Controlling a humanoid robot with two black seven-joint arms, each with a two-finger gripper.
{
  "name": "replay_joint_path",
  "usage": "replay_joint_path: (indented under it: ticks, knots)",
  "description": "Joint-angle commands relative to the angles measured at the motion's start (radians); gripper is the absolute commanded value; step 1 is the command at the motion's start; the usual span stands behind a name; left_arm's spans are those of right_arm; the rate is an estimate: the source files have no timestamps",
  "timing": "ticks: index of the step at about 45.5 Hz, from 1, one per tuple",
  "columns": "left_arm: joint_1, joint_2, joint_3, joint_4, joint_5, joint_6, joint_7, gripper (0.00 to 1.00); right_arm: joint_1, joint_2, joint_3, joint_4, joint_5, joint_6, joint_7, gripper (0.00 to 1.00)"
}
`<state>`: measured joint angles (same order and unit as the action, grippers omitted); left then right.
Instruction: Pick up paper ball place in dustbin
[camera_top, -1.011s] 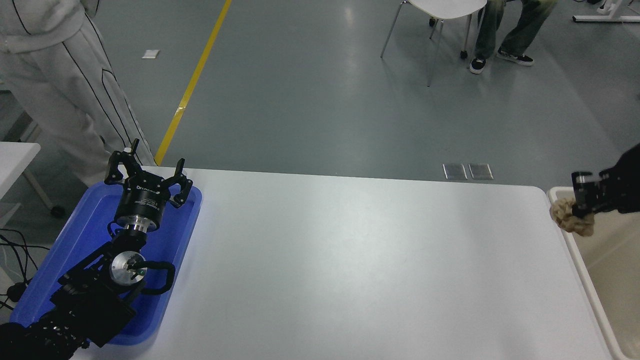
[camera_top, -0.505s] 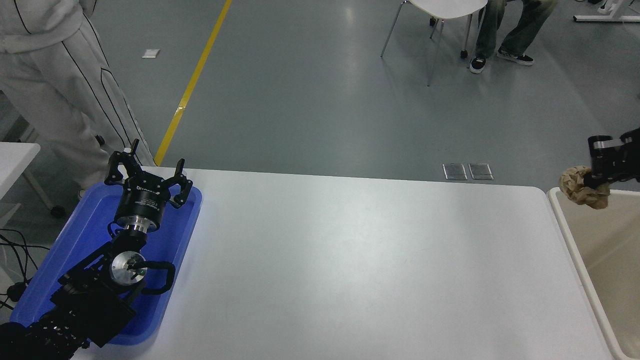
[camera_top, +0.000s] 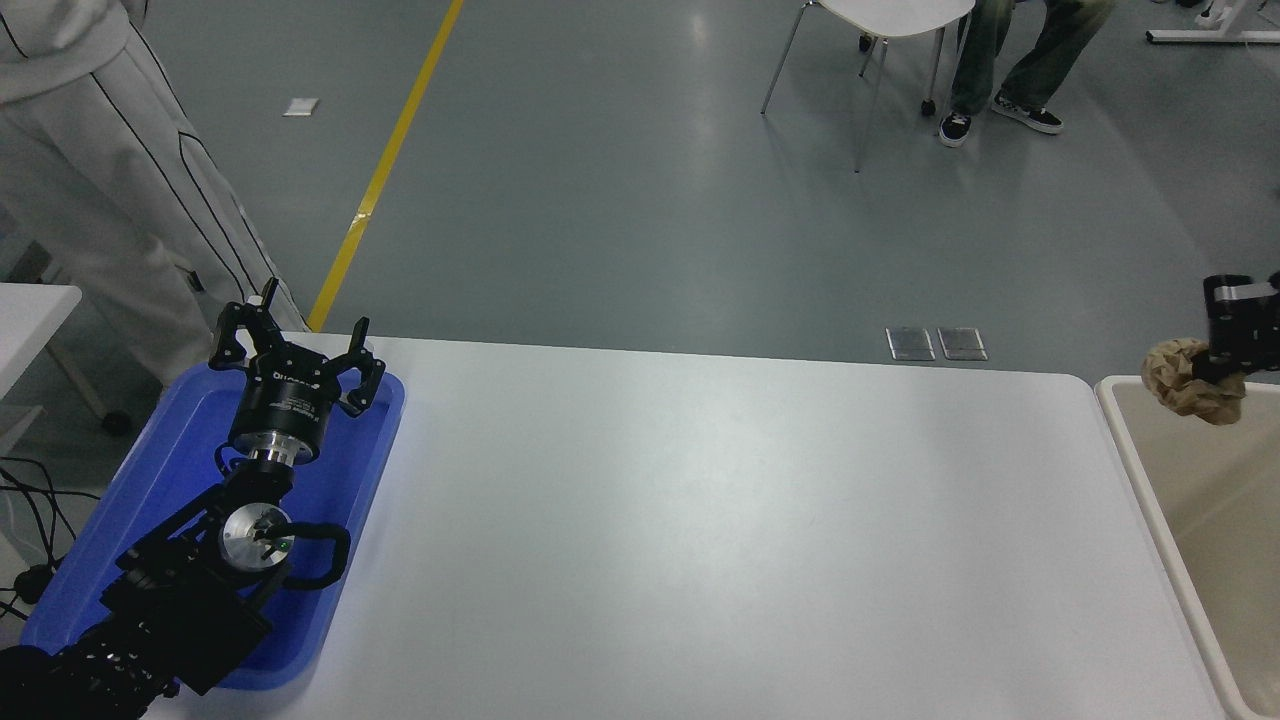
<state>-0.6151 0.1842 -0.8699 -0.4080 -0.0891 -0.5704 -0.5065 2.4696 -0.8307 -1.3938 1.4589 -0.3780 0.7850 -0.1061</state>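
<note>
The tan crumpled paper ball (camera_top: 1190, 380) hangs in the air at the right edge, over the far left corner of the cream dustbin (camera_top: 1135, 470). My right gripper (camera_top: 1222, 352) comes in from the right edge and is shut on the paper ball from its right side. The dustbin stands against the table's right end, and only its left part shows. My left gripper (camera_top: 295, 345) is parked at the lower left, open and empty, over the blue tray (camera_top: 360, 480).
The white table (camera_top: 700, 520) fills the middle. A person in white clothes (camera_top: 110, 190) stands at the far left beside the tray. A white chair (camera_top: 880, 40) and a seated person's legs (camera_top: 1010, 70) are on the floor far behind.
My right gripper has lifted the paper ball a little higher. The left arm has not moved.
</note>
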Motion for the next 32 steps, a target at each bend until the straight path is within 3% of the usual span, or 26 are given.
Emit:
replay_joint_path:
  ticks: [1, 6, 15, 26, 32]
  knots:
    - [0.0, 0.0, 0.0, 0.0, 0.0, 0.0, 0.0, 1.0, -0.004, -0.033, -0.12, -0.055, 0.005, 0.0, 0.003, 0.0]
    - [0.0, 0.0, -0.001, 0.0, 0.0, 0.0, 0.0, 1.0, -0.023, -0.057, -0.192, -0.113, 0.013, -0.018, 0.003, 0.0]
    - [0.0, 0.0, 0.0, 0.0, 0.0, 0.0, 0.0, 1.0, -0.066, -0.208, -0.212, -0.184, -0.021, -0.018, 0.003, 0.0]
    - [0.0, 0.0, 0.0, 0.0, 0.0, 0.0, 0.0, 1.0, -0.129, -0.228, -0.2, -0.245, -0.027, -0.032, 0.003, 0.0]
    - [0.0, 0.0, 0.0, 0.0, 0.0, 0.0, 0.0, 1.0, -0.251, -0.219, -0.156, -0.273, -0.024, -0.139, 0.003, 0.0]
